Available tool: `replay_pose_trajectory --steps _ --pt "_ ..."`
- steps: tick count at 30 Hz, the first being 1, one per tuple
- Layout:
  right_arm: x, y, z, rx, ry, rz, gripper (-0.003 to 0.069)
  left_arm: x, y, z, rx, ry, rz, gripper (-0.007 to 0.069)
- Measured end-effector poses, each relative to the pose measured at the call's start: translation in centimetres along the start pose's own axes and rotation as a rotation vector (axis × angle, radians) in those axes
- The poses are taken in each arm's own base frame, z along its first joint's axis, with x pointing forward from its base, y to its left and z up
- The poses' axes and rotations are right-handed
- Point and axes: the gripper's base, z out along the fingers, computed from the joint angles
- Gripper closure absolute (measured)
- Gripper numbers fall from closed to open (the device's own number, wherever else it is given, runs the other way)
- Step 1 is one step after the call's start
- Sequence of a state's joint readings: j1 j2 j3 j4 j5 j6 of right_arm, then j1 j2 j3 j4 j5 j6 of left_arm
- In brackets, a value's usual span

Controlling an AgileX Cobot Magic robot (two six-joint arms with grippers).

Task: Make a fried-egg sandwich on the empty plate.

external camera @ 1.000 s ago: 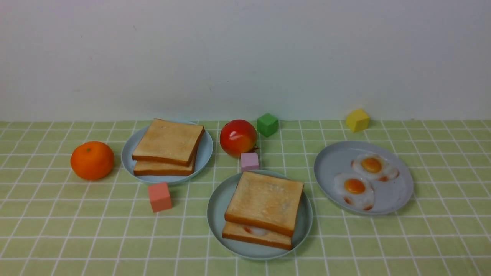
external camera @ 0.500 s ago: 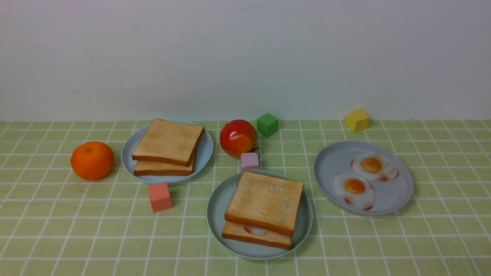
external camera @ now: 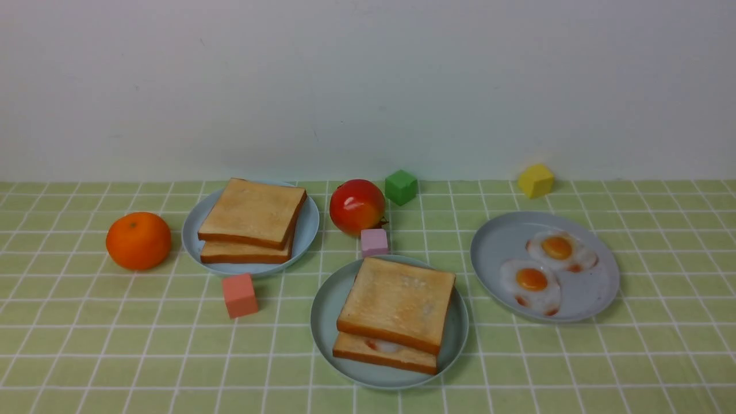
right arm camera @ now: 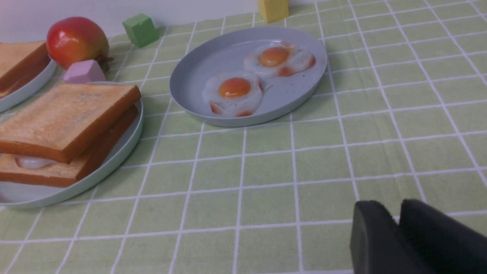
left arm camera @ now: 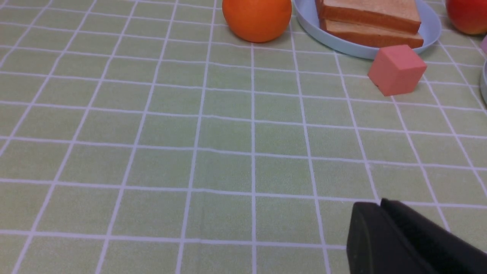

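The fried-egg sandwich (external camera: 395, 313) lies on the pale teal plate (external camera: 323, 322) at front centre. It is two toast slices with a bit of egg white (external camera: 384, 346) showing between them. The right wrist view shows the same sandwich (right arm camera: 64, 121) on its plate (right arm camera: 125, 152). Neither gripper shows in the front view. My left gripper (left arm camera: 380, 203) hangs shut over bare cloth, well short of the pink cube (left arm camera: 397, 69), and holds nothing. My right gripper (right arm camera: 397, 207) is part open and empty, over the cloth to the right of the sandwich plate.
A pale-blue plate (external camera: 192, 230) with two loose toast slices (external camera: 251, 221) stands back left, an orange (external camera: 138, 240) beside it. A grey-blue plate (external camera: 500, 241) holds two fried eggs (external camera: 532, 280). A red fruit (external camera: 357, 206) and lilac (external camera: 374, 242), green (external camera: 401, 187) and yellow (external camera: 536, 180) cubes lie around.
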State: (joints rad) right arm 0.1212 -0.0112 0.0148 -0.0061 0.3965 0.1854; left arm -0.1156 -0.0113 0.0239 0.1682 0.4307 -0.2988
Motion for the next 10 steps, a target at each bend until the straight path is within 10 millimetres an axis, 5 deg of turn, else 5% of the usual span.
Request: replay_pose_trajectory --steps 10 --pt "0.00 0.00 0.00 0.000 0.000 0.000 0.0524 0.00 0.00 0.00 0.000 0.000 0.000 0.0584"
